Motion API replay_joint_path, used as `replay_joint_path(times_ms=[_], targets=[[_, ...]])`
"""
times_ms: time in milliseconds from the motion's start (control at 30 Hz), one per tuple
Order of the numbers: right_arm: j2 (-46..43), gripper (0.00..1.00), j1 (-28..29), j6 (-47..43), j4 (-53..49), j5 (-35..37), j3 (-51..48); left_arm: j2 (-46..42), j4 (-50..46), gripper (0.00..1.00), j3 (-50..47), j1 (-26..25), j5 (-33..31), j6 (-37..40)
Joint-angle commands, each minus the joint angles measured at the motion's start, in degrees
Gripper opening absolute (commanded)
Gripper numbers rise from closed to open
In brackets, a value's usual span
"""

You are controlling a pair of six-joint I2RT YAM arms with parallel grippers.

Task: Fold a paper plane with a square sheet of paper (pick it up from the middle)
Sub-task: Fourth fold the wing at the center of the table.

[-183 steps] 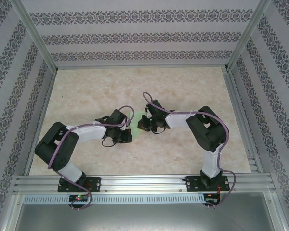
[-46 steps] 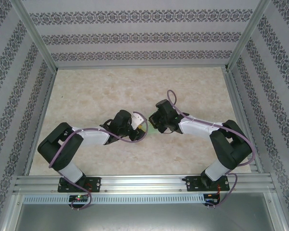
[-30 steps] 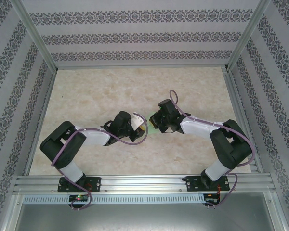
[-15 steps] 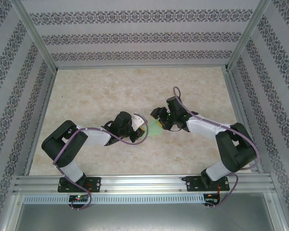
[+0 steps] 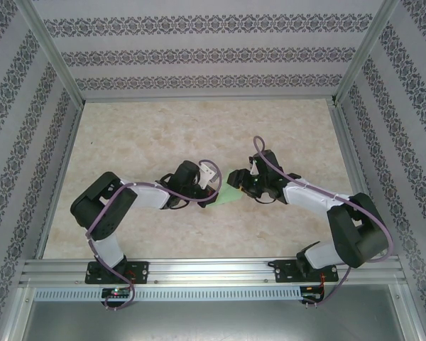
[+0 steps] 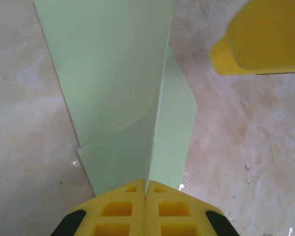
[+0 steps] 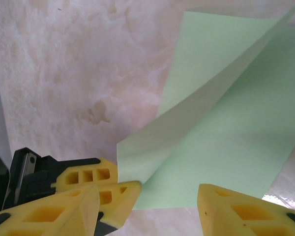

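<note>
1. Overhead, both arms reach in toward the middle of the marbled desk (image 5: 142,135). The pale green sheet of paper (image 5: 231,197) lies there between the two wrists, well away from the patterned walls (image 5: 199,53). The left tool (image 5: 213,193) meets the sheet's left end, and the right tool (image 5: 236,177) sits just beside its far edge. From this height the jaws of either tool are too small to judge.
2. In the left wrist view, the left tool (image 6: 145,196) is pressed fully together. Its two yellow fingers (image 6: 118,209) sit flush with no gap, and the sheet (image 6: 113,83) comes straight out from between them. The paper is doubled along a crease that runs away from the pinch. A broad flap rises on the left, and a narrower layer lies lower on the right. A yellow finger (image 6: 260,39) of the right tool hangs at the upper right, apart from the paper.
3. In the right wrist view, the right tool (image 7: 152,209) stands parted, its yellow fingers (image 7: 246,211) well apart with nothing clamped between them. The sheet (image 7: 226,128) lies just ahead of that gap, its upper flap lifted off the lower layer. At the lower left, the left tool (image 7: 115,189) pinches the sheet's near corner.
</note>
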Motion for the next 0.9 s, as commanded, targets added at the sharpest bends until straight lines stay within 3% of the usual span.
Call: replay_joint_path(times_ms=[0, 867], targets=[[1.5, 0.54, 0.2, -2.9, 0.5, -0.6, -0.1, 1.3, -2.0, 0.02, 2.0, -0.8, 1.9, -5.2], [12.7, 0.46, 1.3, -2.6, 0.3, 1.2, 5.8, 2.1, -3.2, 0.03, 2.6, -0.7, 0.3, -8.3]])
